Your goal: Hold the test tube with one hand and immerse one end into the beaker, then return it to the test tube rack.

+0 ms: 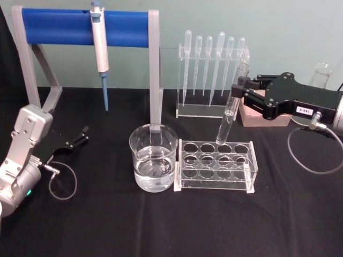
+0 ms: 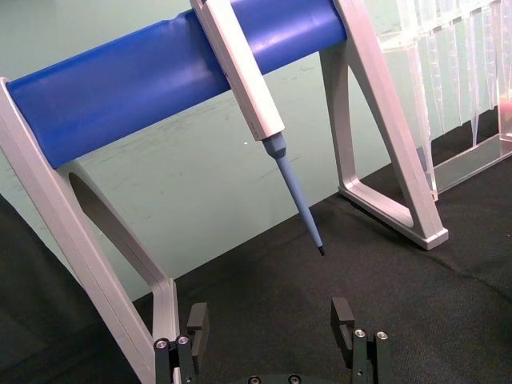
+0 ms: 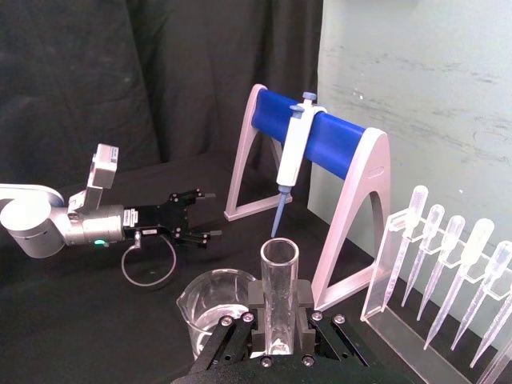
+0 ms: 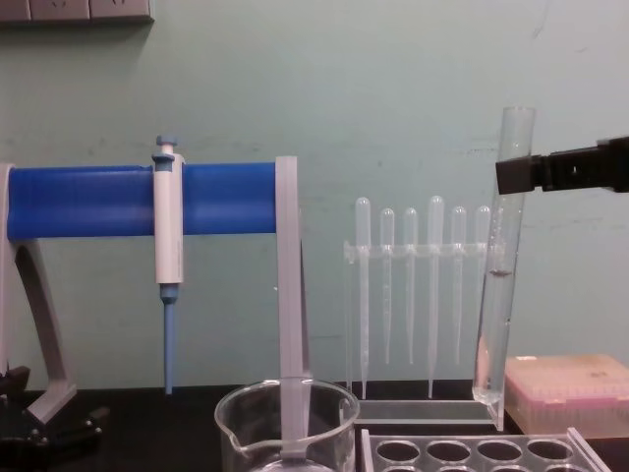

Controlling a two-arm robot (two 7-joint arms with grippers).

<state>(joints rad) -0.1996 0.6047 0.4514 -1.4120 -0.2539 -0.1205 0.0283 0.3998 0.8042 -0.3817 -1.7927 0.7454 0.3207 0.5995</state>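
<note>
The test tube (image 1: 225, 128) hangs nearly upright, slightly tilted, with my right gripper (image 1: 236, 92) shut on its upper part. Its round bottom sits just over the back row of the clear rack (image 1: 215, 170). In the chest view the test tube (image 4: 494, 334) ends right above the rack (image 4: 472, 452), gripped near the rim by the right gripper (image 4: 519, 173). The right wrist view has the tube (image 3: 278, 276) between the fingers (image 3: 254, 298). The beaker (image 1: 153, 158), part filled with water, stands left of the rack. My left gripper (image 1: 80, 137) rests open at the far left.
A blue-barred stand (image 1: 86, 28) holding a white-and-blue pipettor (image 1: 99, 51) stands behind the beaker. A holder of plastic pipettes (image 1: 211, 75) is at the back, a pink box (image 1: 257, 115) beside it. The left gripper (image 2: 270, 316) faces the stand's foot.
</note>
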